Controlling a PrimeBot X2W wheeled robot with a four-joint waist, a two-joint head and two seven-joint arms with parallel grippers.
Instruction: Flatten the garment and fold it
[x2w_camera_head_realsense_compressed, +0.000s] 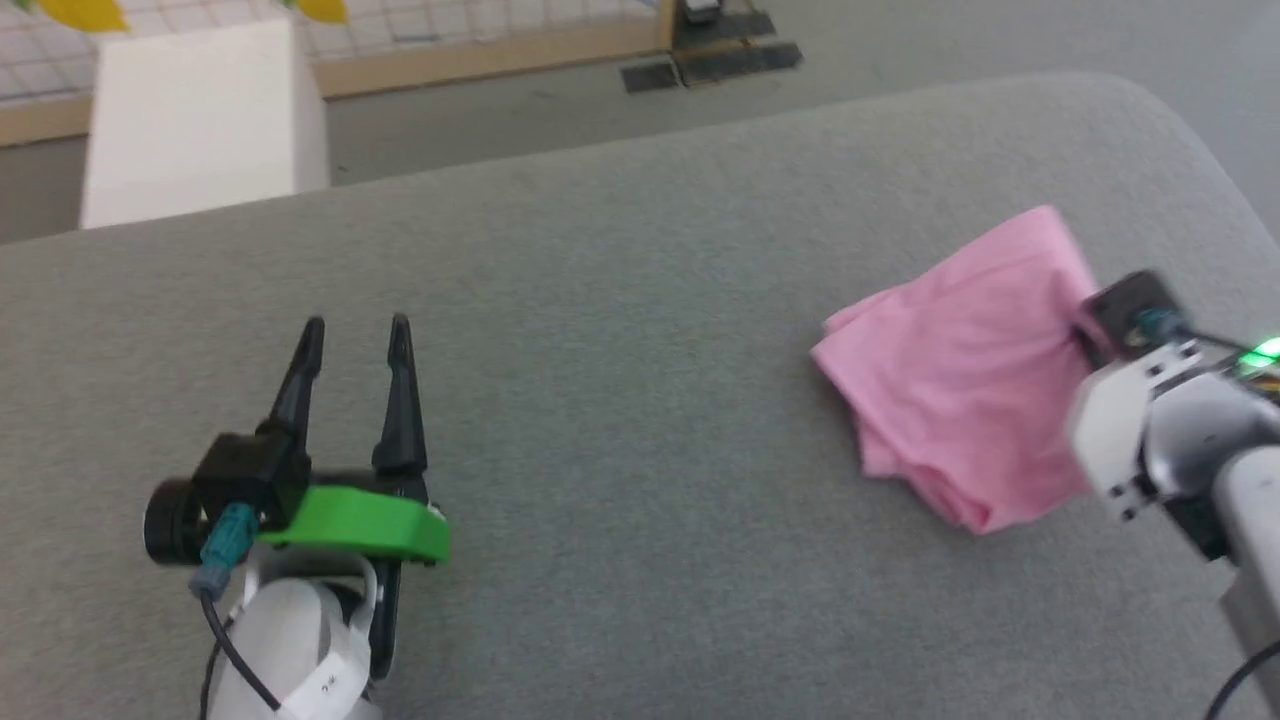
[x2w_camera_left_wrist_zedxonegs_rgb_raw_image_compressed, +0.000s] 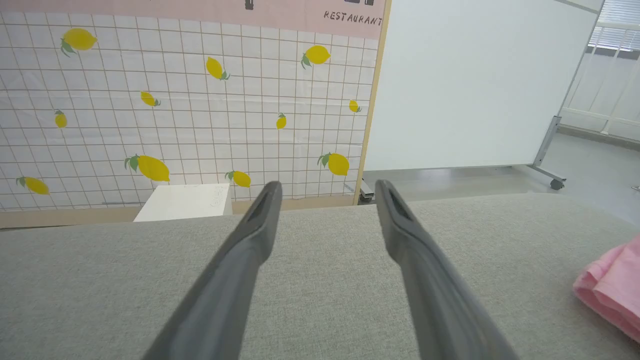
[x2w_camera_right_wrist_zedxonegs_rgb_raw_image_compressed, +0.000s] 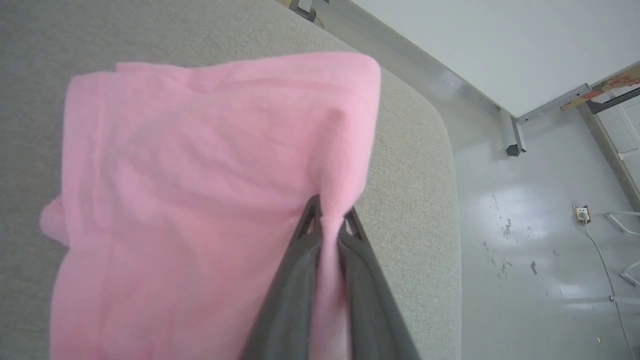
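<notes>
Right hand (x2w_camera_right_wrist_zedxonegs_rgb_raw_image_compressed: 331, 214) is clamped on a pinch of the garment (x2w_camera_head_realsense_compressed: 960, 380) at its right edge, with cloth running up between both fingers. Garment sits bunched at the right of the head frame, near the rounded corner of the worktop (x2w_camera_head_realsense_compressed: 620, 400). Left hand (x2w_camera_head_realsense_compressed: 357, 330) is at lower left, fingers spread, gripping nothing, well apart from the pink cloth. Worktop is grey fabric. Behind it: white box (x2w_camera_head_realsense_compressed: 200, 120) upper left, lemon-print tiled wall (x2w_camera_left_wrist_zedxonegs_rgb_raw_image_compressed: 175, 100), white wheeled panel (x2w_camera_left_wrist_zedxonegs_rgb_raw_image_compressed: 475, 85), glossy grey floor (x2w_camera_right_wrist_zedxonegs_rgb_raw_image_compressed: 525, 225).

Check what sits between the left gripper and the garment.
Bare grey surface, nothing else, between the left gripper and the garment; head view shows it.
</notes>
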